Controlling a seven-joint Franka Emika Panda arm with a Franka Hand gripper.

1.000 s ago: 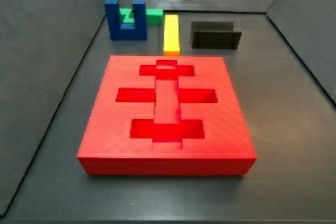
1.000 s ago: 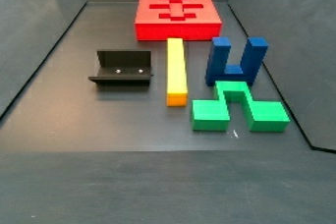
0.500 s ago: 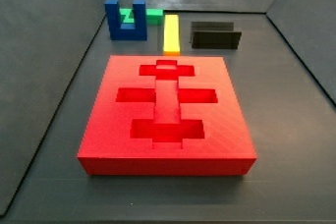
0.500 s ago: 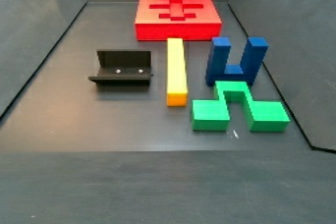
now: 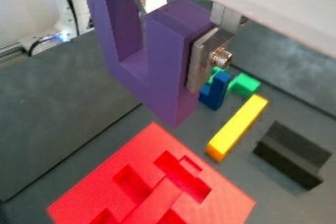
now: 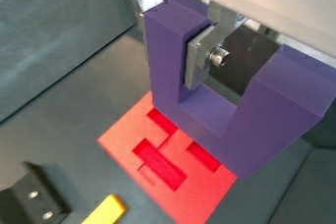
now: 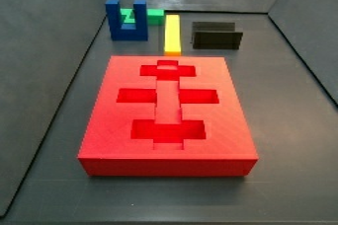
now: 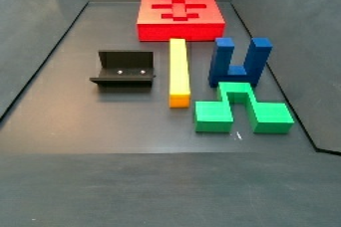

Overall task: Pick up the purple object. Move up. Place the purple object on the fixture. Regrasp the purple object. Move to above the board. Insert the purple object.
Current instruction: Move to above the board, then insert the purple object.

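The gripper (image 5: 184, 27) showed only in the wrist views, clamped on the purple block (image 5: 155, 56), high above the board (image 5: 151, 184). One silver finger (image 5: 206, 59) pressed flat against the outer face of a prong, and in a wrist view a finger (image 6: 201, 53) lay on a prong's inner face (image 6: 178, 66). The block's two prongs pointed up toward the wrist, its joining bar lowest, hanging clear over the red cut-outs. The block did not appear in either side view.

The board (image 7: 165, 115) was the largest thing, its long axis running 12 to 6 in a side view, with bare grey floor open at 3 and 9 out to the tray walls. In a side view the board (image 8: 182, 16) sat at 12, close under the back wall.

The yellow bar (image 8: 177, 70) lay lengthwise 12 to 6, just short of the board's near edge. The green piece (image 8: 241, 109) lay flat at 5. The blue U-block (image 8: 240, 60) stood upright, prongs up, just beside the bar at its 3. The fixture (image 8: 128, 70) stood apart at the bar's 9, with open floor round it.
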